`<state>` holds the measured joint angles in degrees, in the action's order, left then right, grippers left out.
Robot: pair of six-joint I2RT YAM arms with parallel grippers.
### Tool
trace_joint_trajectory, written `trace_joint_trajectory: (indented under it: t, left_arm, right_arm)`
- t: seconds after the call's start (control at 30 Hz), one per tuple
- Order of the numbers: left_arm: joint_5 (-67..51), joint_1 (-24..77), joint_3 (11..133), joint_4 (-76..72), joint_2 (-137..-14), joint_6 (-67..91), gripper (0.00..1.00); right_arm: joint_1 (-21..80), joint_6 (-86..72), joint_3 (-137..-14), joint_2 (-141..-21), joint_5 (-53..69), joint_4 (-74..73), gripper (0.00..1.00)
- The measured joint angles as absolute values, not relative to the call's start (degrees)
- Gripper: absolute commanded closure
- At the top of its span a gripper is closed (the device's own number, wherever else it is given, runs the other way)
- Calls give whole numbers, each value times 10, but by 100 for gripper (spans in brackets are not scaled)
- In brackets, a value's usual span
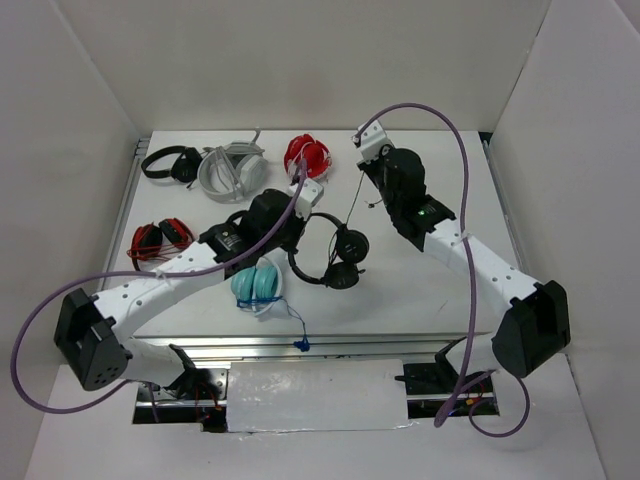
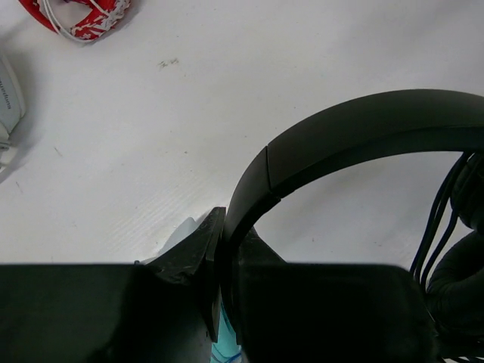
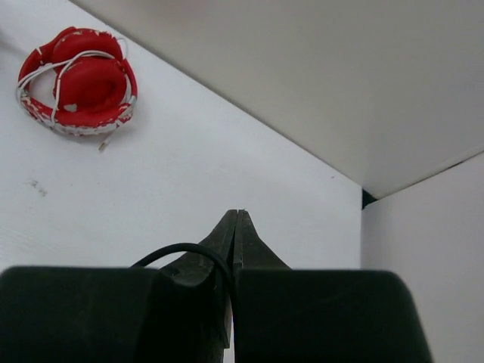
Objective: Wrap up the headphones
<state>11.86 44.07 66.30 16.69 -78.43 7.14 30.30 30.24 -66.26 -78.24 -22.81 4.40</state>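
- Finding the headphones (image 1: 335,258) at mid-table between the two arms, headband (image 2: 363,128) arching to the left, both earcups (image 1: 349,245) close together on its right.
- The cable (image 3: 181,250) runs as a thin line from the earcups up toward the right arm. The left wrist view shows several strands beside one earcup. The number of turns made cannot be told.
- Left gripper (image 2: 222,234): jaws clamped on the headband near its middle.
- Right gripper (image 3: 237,221): jaws pressed together with the cable pinched at the tips, over the far part of the table (image 1: 400,300).
- Risk: so thin a cable in a tip pinch may slide out if drawn taut, and any loop would fall slack.
- Risk: a hard pull may twist the headband in the left jaws or drag the whole set.
- Risk: the teal headphones (image 1: 256,285) lie just beside the left arm and their blue lead could be snagged. The red headphones (image 3: 76,83) lie well apart.
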Motion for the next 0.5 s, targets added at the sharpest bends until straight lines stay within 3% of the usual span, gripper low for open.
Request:
trace_joint_trajectory:
  t: [0.03, 0.13, 0.17, 0.5]
  left_arm:
    - [114, 442, 656, 165, -773, 72, 100]
    - [101, 445, 650, 163, -749, 73, 100]
    - [93, 445, 650, 162, -743, 72, 100]
    - [29, 444, 728, 159, -730, 75, 100]
  right_arm:
    - [294, 291, -661, -788, -216, 42, 96]
    - [278, 256, -637, -788, -175, 47, 72]
    - [274, 246, -625, -787, -155, 50, 69]
    - [274, 168, -564, -797, 36, 56, 61]
